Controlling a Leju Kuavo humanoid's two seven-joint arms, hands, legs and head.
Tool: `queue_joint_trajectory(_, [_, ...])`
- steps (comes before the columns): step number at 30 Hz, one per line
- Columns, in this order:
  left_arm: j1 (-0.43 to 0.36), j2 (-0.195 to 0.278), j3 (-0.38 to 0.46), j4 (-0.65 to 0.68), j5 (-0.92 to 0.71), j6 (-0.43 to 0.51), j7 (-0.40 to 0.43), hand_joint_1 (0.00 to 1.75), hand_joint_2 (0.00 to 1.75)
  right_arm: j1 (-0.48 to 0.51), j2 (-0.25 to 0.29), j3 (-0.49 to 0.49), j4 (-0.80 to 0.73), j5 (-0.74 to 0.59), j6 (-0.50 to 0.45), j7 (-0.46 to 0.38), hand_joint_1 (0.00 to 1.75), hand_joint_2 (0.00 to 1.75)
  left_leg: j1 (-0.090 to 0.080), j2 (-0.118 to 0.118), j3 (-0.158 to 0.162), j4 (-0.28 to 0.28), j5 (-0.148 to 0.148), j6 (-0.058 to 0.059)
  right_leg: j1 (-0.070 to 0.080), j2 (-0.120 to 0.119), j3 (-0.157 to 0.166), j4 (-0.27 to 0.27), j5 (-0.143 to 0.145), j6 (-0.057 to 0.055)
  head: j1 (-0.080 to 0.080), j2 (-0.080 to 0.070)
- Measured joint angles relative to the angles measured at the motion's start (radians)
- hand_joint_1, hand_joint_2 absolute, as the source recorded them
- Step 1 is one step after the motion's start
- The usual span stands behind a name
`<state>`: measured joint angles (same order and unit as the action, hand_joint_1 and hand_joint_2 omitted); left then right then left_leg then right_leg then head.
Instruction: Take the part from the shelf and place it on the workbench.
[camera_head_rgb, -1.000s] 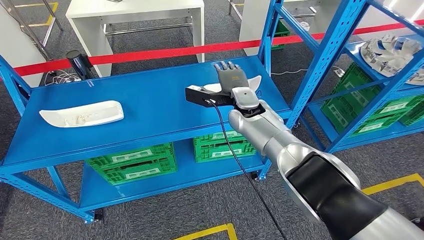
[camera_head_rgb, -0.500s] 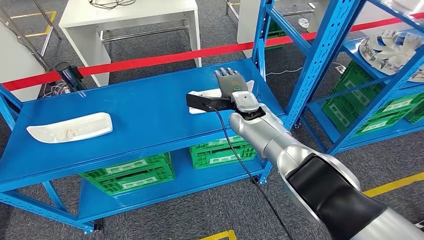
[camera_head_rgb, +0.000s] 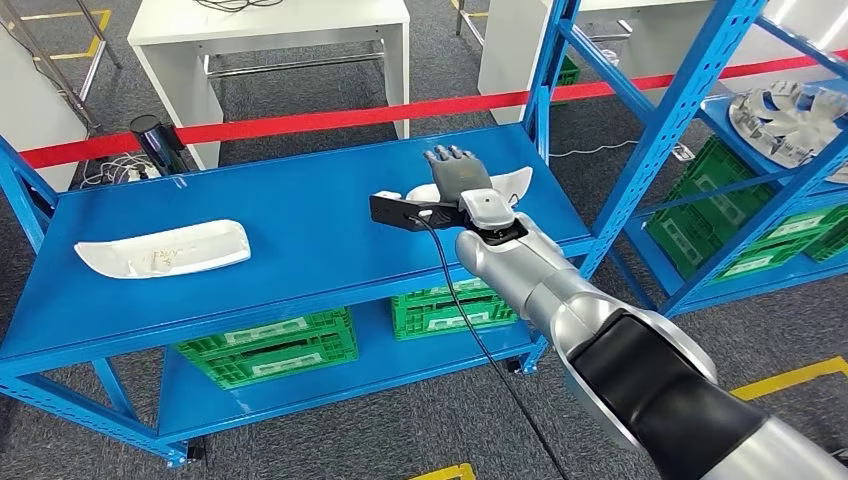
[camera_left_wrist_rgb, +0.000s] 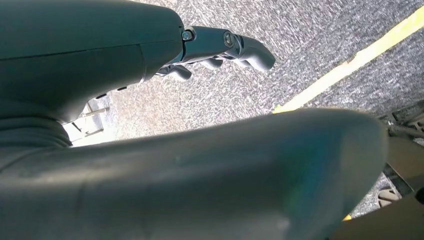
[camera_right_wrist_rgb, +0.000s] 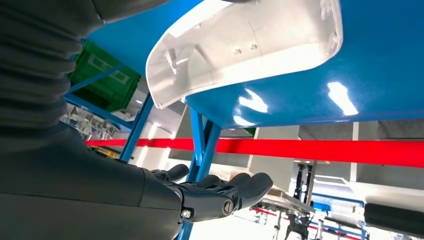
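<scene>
A white curved part lies at the right end of the blue workbench top. My right hand hovers just over its left half, fingers stretched out flat and holding nothing. In the right wrist view the part rests on the blue surface, and the dark fingers stay apart from it. A second white part lies at the bench's left end. My left hand hangs over grey carpet with nothing in it.
A blue rack stands right of the bench, holding a metal fan-shaped part and green crates. More green crates sit under the bench. Red tape and a white table lie beyond it.
The head view swayed left, then back right. My right hand stays spread above the white part, which has not moved on the bench.
</scene>
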<state>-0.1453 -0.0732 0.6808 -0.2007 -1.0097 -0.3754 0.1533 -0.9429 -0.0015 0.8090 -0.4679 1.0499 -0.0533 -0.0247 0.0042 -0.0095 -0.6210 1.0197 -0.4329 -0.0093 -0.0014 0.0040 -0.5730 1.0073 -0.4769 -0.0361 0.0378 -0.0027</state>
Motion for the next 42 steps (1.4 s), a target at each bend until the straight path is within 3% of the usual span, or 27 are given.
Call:
queue_joint_trajectory(2, [0.0, 0.0, 0.0, 0.0, -0.001, 0.0, 0.0, 0.0, 0.0, 0.0, 0.0, 0.0, 0.003, -0.003, 0.001, -0.002, 0.0, 0.0, -0.001, 0.001, 0.0, 0.001, 0.0, 0.003, -0.002, 0.0, 0.001, -0.002, 0.001, 0.014, 0.0, 0.0])
queue_joint_trajectory(5, [-0.001, 0.002, 0.0, 0.0, -0.001, 0.0, 0.0, 0.0, 0.0, 0.001, 0.002, 0.001, 0.007, -0.004, 0.002, -0.003, 0.0, 0.0, -0.005, 0.002, 0.004, -0.006, -0.002, 0.018, -0.007, 0.0, 0.006, -0.015, 0.003, 0.049, -0.001, 0.0])
queue_joint_trajectory(7, [-0.002, 0.002, 0.0, -0.001, -0.002, 0.0, 0.0, 0.0, 0.0, 0.0, 0.003, 0.001, 0.008, -0.005, 0.002, -0.002, 0.0, 0.0, 0.001, 0.005, 0.018, -0.026, 0.005, 0.029, -0.007, 0.0, -0.002, 0.005, -0.01, 0.059, 0.001, 0.0])
queue_joint_trajectory(10, [-0.005, 0.001, 0.0, 0.0, -0.002, 0.0, 0.001, 0.0, 0.0, 0.002, 0.003, 0.001, 0.009, -0.006, 0.006, -0.003, 0.0, 0.0, 0.007, 0.01, 0.028, -0.038, 0.009, 0.033, -0.013, 0.0, -0.089, 0.177, -0.088, 0.063, 0.004, 0.0])
queue_joint_trajectory(11, [-0.006, 0.001, 0.0, 0.0, -0.003, 0.0, 0.0, 0.0, 0.0, 0.006, 0.002, 0.001, 0.011, -0.008, 0.009, -0.003, 0.0, 0.0, 0.007, 0.01, 0.028, -0.037, 0.007, 0.031, -0.016, 0.0, -0.123, 0.237, -0.107, 0.065, 0.004, 0.0])
queue_joint_trajectory(12, [-0.006, 0.001, 0.0, 0.0, -0.004, 0.0, 0.0, 0.0, 0.0, 0.01, 0.002, 0.001, 0.012, -0.009, 0.013, -0.003, 0.0, 0.0, 0.009, 0.01, 0.028, -0.035, 0.004, 0.028, -0.02, 0.0, -0.143, 0.267, -0.108, 0.068, 0.004, 0.0])
queue_joint_trajectory(13, [-0.005, 0.001, 0.0, 0.0, -0.005, 0.0, 0.0, 0.0, 0.0, 0.013, 0.002, 0.002, 0.013, -0.011, 0.016, -0.004, 0.0, 0.0, 0.012, 0.009, 0.028, -0.03, 0.0, 0.022, -0.024, -0.001, -0.143, 0.259, -0.089, 0.072, 0.004, 0.0])
queue_joint_trajectory(16, [-0.005, 0.003, 0.0, -0.001, -0.007, 0.0, 0.0, 0.0, 0.0, 0.014, 0.001, 0.003, 0.014, -0.017, 0.019, -0.007, 0.0, 0.0, 0.022, 0.008, 0.026, -0.003, -0.022, -0.007, -0.036, -0.001, -0.066, 0.087, -0.004, 0.084, 0.005, 0.0])
queue_joint_trajectory(18, [-0.007, 0.005, 0.0, -0.003, -0.009, 0.0, 0.0, 0.0, 0.0, 0.016, 0.001, 0.005, 0.014, -0.019, 0.02, -0.008, 0.0, 0.0, 0.02, 0.006, 0.024, 0.009, -0.031, -0.027, -0.035, 0.004, -0.041, 0.041, 0.001, 0.07, 0.006, 0.0])
queue_joint_trajectory(20, [-0.007, 0.004, 0.0, -0.003, -0.01, 0.0, -0.001, 0.0, 0.0, 0.018, 0.0, 0.007, 0.015, -0.021, 0.021, -0.009, 0.0, 0.87, 0.02, 0.004, 0.027, 0.003, -0.027, -0.04, -0.031, 0.008, -0.043, 0.046, -0.001, 0.048, 0.005, 0.0])
queue_joint_trajectory(22, [-0.006, 0.003, 0.0, -0.003, -0.011, 0.0, -0.001, 0.0, 0.0, 0.019, -0.001, 0.008, 0.015, -0.022, 0.021, -0.009, 0.0, 1.75, 0.021, 0.003, 0.031, -0.004, -0.024, -0.045, -0.029, 0.008, -0.044, 0.045, 0.0, 0.041, 0.005, 0.0])
queue_joint_trajectory(27, [-0.005, 0.004, 0.0, -0.003, -0.011, 0.0, 0.0, 0.0, 0.0, 0.018, -0.001, 0.009, 0.015, -0.024, 0.02, -0.01, 0.0, 1.75, 0.022, 0.003, 0.034, -0.006, -0.025, -0.047, -0.033, 0.009, -0.042, 0.04, 0.004, 0.04, 0.005, 0.0])
queue_joint_trajectory(30, [-0.005, 0.006, 0.0, -0.002, -0.011, 0.0, 0.0, 0.0, 0.0, 0.02, 0.0, 0.013, 0.015, -0.026, 0.019, -0.013, 0.0, 1.75, 0.021, 0.003, 0.041, -0.016, -0.02, -0.036, -0.036, 0.012, -0.041, 0.035, 0.005, 0.037, 0.004, 0.0])
queue_joint_trajectory(32, [-0.005, 0.007, 0.0, -0.003, -0.012, 0.0, 0.0, 0.0, 0.0, 0.025, 0.0, 0.019, 0.015, -0.032, 0.018, -0.021, 0.0, 1.75, 0.021, 0.004, 0.047, -0.029, -0.018, -0.031, -0.031, 0.014, -0.04, 0.035, 0.001, 0.029, 0.003, 0.0])
queue_joint_trajectory(34, [-0.005, 0.006, 0.0, -0.003, -0.013, 0.0, 0.0, 0.0, 0.0, 0.03, 0.0, 0.023, 0.015, -0.037, 0.017, -0.028, 0.0, 1.75, 0.023, 0.005, 0.049, -0.033, -0.019, -0.04, -0.027, 0.013, -0.039, 0.035, -0.002, 0.022, 0.003, 0.0])
queue_joint_trajectory(37, [-0.005, 0.005, 0.0, -0.003, -0.014, 0.0, -0.001, 0.0, 0.0, 0.036, 0.0, 0.027, 0.015, -0.041, 0.019, -0.031, 0.0, 1.75, 0.024, 0.005, 0.049, -0.033, -0.02, -0.054, -0.026, 0.013, -0.038, 0.035, -0.003, 0.021, 0.004, 0.0])
queue_joint_trajectory(42, [-0.006, 0.005, 0.0, -0.003, -0.015, 0.0, -0.001, 0.0, 0.0, 0.041, 0.003, 0.04, 0.019, -0.052, 0.032, -0.032, 0.0, 1.75, 0.023, 0.005, 0.049, -0.028, -0.023, -0.057, -0.026, 0.012, -0.033, 0.033, -0.004, 0.022, 0.004, 0.0])
